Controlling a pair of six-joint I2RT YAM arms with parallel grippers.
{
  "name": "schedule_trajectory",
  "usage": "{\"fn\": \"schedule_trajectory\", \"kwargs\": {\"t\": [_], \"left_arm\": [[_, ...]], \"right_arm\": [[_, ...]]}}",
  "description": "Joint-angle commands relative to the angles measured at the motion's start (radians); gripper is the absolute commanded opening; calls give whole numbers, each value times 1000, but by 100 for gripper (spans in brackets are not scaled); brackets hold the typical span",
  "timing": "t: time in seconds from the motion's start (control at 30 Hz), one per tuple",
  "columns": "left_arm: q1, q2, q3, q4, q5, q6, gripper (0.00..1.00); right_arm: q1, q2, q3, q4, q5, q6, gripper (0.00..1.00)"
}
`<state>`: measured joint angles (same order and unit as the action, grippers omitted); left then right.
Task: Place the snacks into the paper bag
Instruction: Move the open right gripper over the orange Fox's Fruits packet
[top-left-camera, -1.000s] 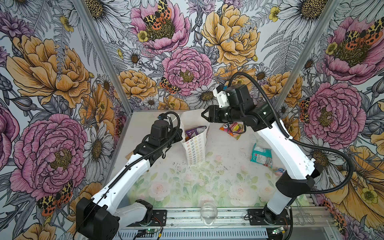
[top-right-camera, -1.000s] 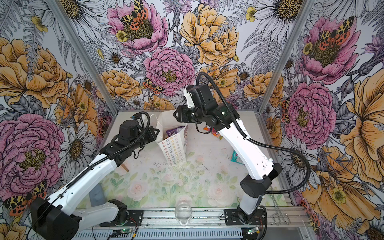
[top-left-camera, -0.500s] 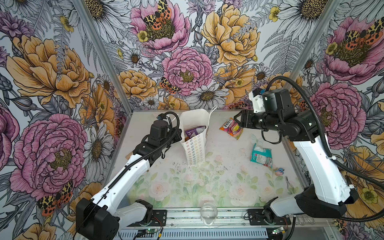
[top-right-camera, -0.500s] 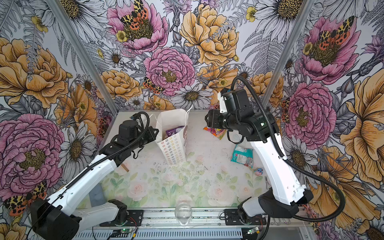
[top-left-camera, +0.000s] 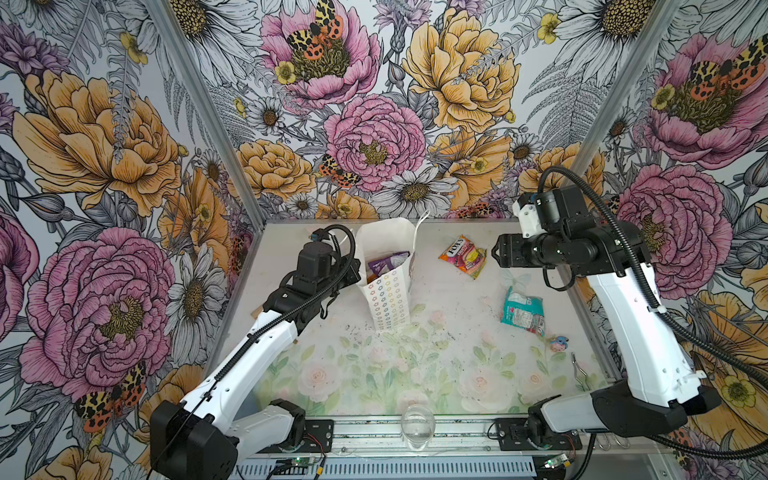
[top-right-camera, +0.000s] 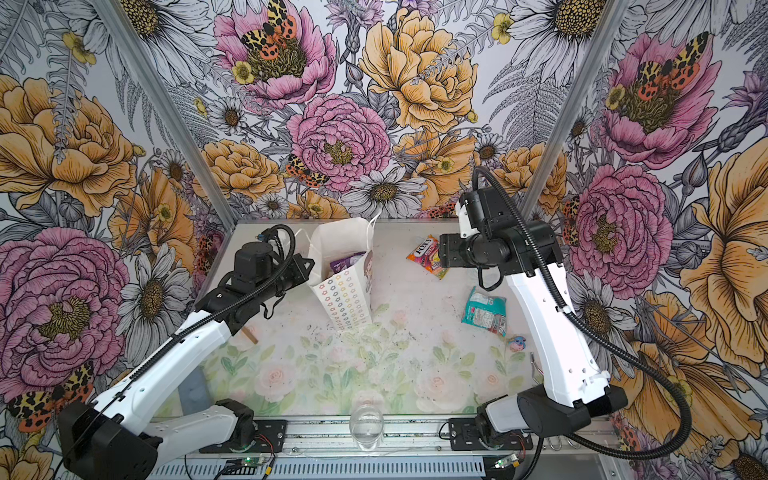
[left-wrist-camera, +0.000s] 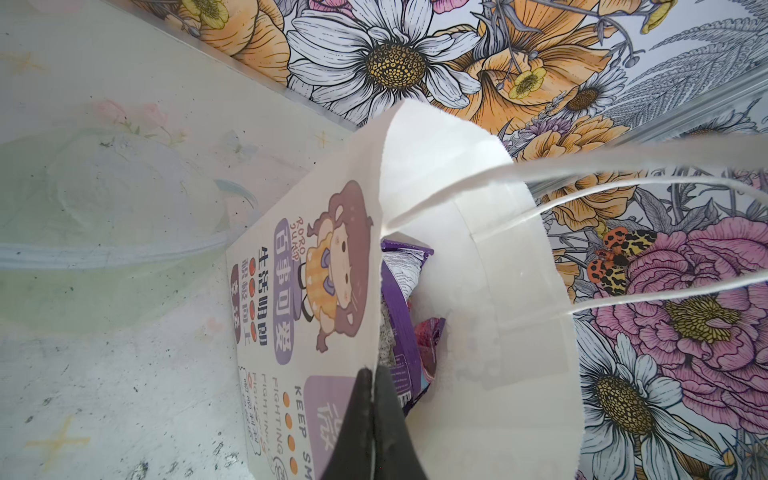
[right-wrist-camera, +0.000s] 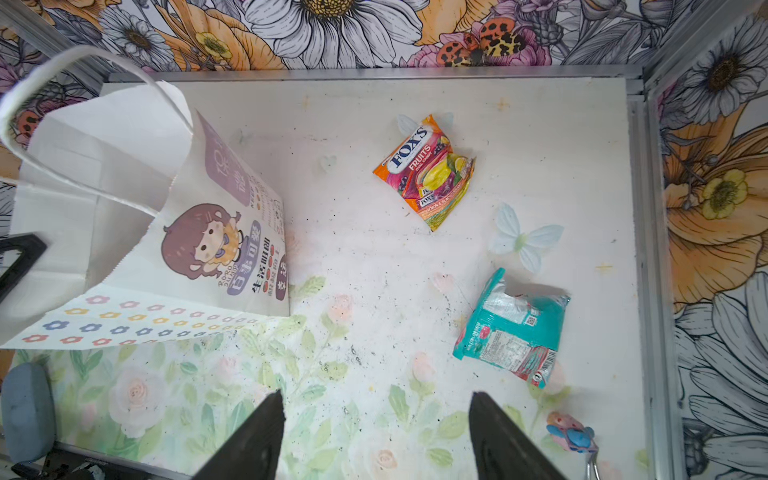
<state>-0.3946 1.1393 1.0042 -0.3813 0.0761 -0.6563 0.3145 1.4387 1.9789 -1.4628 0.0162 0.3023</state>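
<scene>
On the table (top-left-camera: 449, 299), in both top views, the white paper bag (top-left-camera: 388, 291) stands upright toward the back, with a purple packet (top-left-camera: 384, 262) showing in its mouth. The left pincer (top-left-camera: 356, 268) sits at the bag's rim. A second ago the right pincer (top-left-camera: 496, 251) hung over the bag's mouth. It has since swung off to the right and now hovers just beside the FOX'S fruit-candy packet (top-left-camera: 462, 255). The teal packet (top-right-camera: 485, 311) lies nearer the front, apart from it.

In the left wrist view, the left pincer (left-wrist-camera: 372, 376) is clamped tight on the bag's paper wall (left-wrist-camera: 519, 291), which keeps the mouth open. The purple packet (left-wrist-camera: 401, 316) and a reddish packet (left-wrist-camera: 430, 340) rest inside.

In the right wrist view, the right pincer (right-wrist-camera: 376, 405) has its jaws well apart with nothing between them. The FOX'S packet (right-wrist-camera: 426, 172) and the teal packet (right-wrist-camera: 511, 328) lie flat on the table, clear of the bag (right-wrist-camera: 124, 166).

The empty pincer, now away from the bag, suggests a drop is finished. Two snacks are still outside, and the FOX'S packet looks the likelier next pick.
</scene>
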Motion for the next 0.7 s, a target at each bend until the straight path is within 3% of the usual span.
{"fn": "schedule_trajectory", "kwargs": {"t": [0.0,0.2,0.67], "left_arm": [[15,-33,-6,25,-4,-8,0],[13,-45,-13,24,-5,-14,0],[19,-62,-25,19,-13,-19,0]], "right_arm": [[-26,54,-2,11,18,-54,74],[-70,210,89,34,-5,-71,76],[-133,688,610,-5,-154,-216,77]]}}
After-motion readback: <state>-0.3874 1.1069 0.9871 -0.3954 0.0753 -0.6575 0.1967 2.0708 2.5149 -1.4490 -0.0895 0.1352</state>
